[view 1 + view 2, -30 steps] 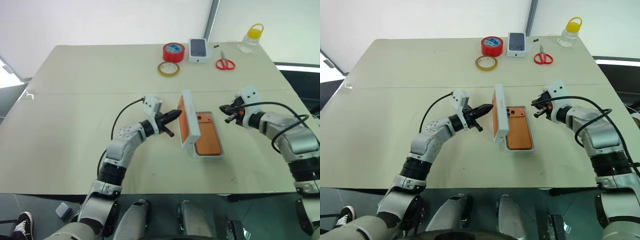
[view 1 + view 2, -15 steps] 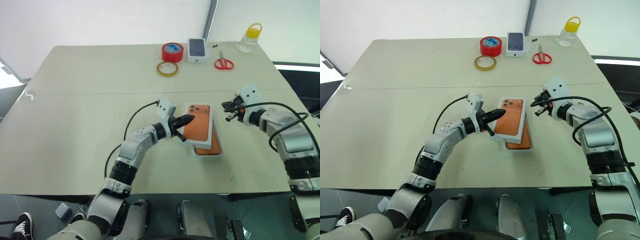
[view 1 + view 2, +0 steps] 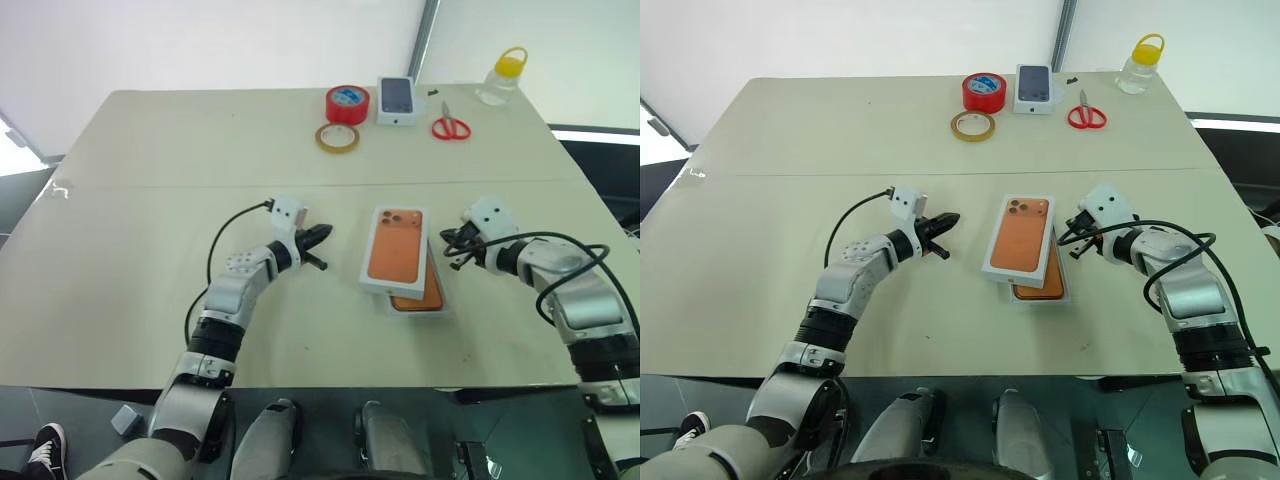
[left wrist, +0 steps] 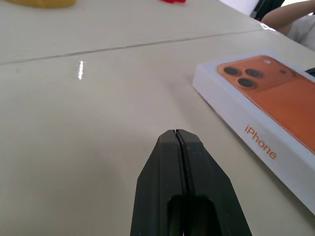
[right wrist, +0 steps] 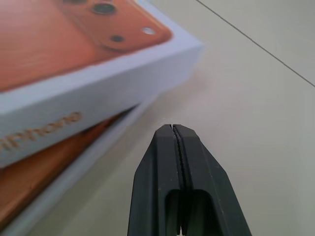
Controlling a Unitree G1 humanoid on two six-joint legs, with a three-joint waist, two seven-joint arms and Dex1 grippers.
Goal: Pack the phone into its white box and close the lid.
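Both end effectors are pinched shut on nothing: the left end effector (image 3: 318,235) well apart from the lid (image 3: 393,250), the right end effector (image 3: 452,240) just beside it. The lid lies skewed over the box (image 3: 436,310), the phone (image 3: 424,291) peeking out beneath. Light, stiff cardboard, likely slippery; push its long edges to square it. Seating depth is unclear.
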